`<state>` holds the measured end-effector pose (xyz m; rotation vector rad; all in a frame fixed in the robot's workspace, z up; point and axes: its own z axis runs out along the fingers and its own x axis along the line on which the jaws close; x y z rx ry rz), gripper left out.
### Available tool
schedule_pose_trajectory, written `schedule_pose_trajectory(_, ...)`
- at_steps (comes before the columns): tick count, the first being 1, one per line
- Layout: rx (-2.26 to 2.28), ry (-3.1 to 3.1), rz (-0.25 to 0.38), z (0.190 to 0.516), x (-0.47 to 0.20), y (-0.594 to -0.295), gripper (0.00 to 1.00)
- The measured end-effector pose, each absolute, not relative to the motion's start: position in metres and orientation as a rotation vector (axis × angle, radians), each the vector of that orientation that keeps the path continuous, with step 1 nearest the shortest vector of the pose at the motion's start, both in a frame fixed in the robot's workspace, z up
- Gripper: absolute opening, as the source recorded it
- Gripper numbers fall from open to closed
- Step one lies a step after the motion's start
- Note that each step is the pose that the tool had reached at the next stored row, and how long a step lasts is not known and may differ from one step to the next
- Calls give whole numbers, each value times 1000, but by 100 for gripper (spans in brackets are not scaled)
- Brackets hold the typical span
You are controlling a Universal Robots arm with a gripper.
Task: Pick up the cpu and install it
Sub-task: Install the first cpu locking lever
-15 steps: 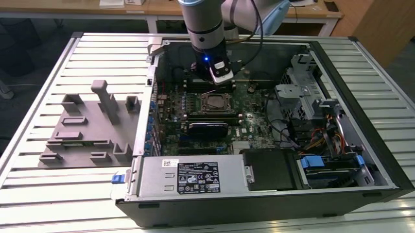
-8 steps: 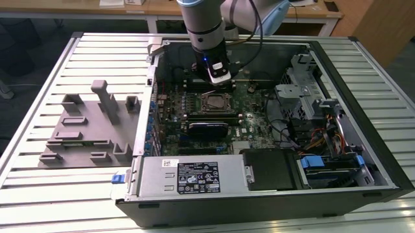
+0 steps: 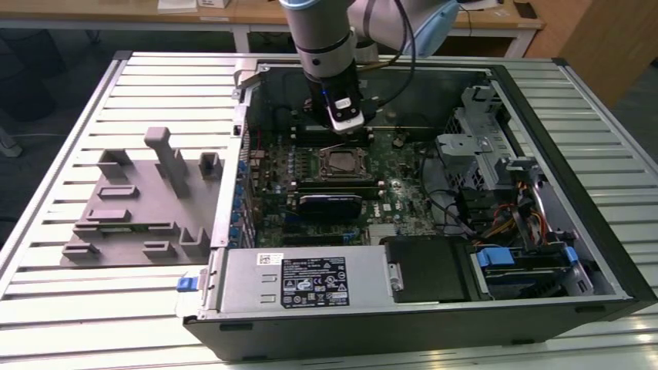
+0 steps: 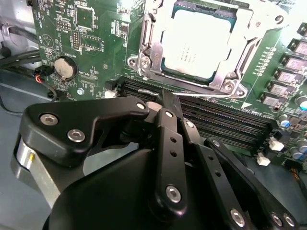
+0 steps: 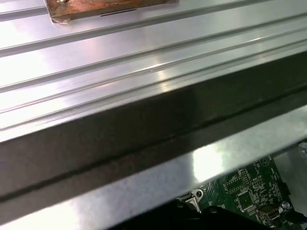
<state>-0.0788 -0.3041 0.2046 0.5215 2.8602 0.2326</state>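
Observation:
The cpu (image 4: 196, 43) lies flat in the socket on the green motherboard (image 4: 91, 43), its silvery top showing inside the metal socket frame (image 4: 146, 60). In the exterior view the cpu (image 3: 340, 163) is a small pale square in the middle of the open computer case (image 3: 411, 331). My gripper (image 3: 350, 136) hangs just behind the socket, a little above the board. In the second wrist view the gripper (image 4: 167, 96) is shut, its black fingers (image 4: 168, 139) meeting at a tip over the memory slots (image 4: 225, 122) beside the socket, with nothing held.
A grey moulded fixture block (image 3: 144, 208) sits on the slatted table (image 3: 82, 324) at the exterior view's left. The case holds a power supply (image 3: 298, 281), drive bays (image 3: 504, 169) and loose cables (image 3: 494, 223). The case wall (image 5: 144, 124) shows in the first wrist view.

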Motion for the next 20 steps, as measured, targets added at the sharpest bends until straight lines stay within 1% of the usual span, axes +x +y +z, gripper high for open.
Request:
schedule_pose_trajectory(10, 506, 2854, 228, 201, -79, -304, 11)
schedule_pose_trajectory(16, 500, 2855, 206, 199, -82, -304, 11)
schedule_pose_trajectory(20, 500, 2854, 206, 199, -84, -304, 11)
